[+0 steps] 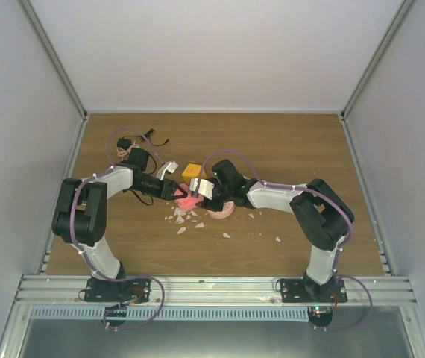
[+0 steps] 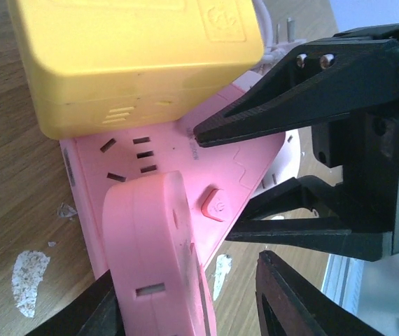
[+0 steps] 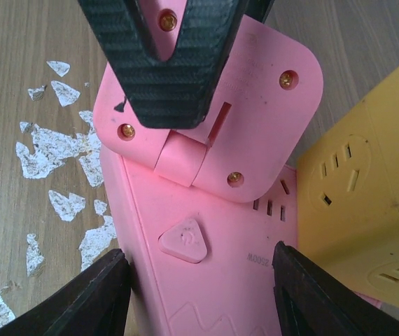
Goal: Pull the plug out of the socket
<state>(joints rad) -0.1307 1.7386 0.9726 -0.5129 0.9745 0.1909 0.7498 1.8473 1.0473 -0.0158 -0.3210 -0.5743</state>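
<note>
Left wrist: got the left gripper (image 2: 185, 301) closing on the plug (image 2: 150, 231), right gripper (image 2: 212, 183) clamping the socket (image 2: 164, 150), centre of the table (image 1: 287, 149). Best to pull straight left, no twisting.

Black-and-white arms (image 1: 104, 257), purple cables (image 1: 73, 220)

This was a robot test cell in a lab, not a home. A wood-grain table (image 1: 287, 142) stood boxed in by plain white panels (image 1: 212, 52) at 9, 12 and 3 o'clock, joined by aluminium struts (image 1: 54, 60). At 6 o'clock a slotted metal rail (image 1: 212, 287) carried the bolted bases of the left arm (image 1: 86, 212) and right arm (image 1: 320, 212). A loose black cable (image 1: 155, 139) lay at 11 o'clock, and white flakes (image 1: 181, 230) littered the table's centre.
</note>
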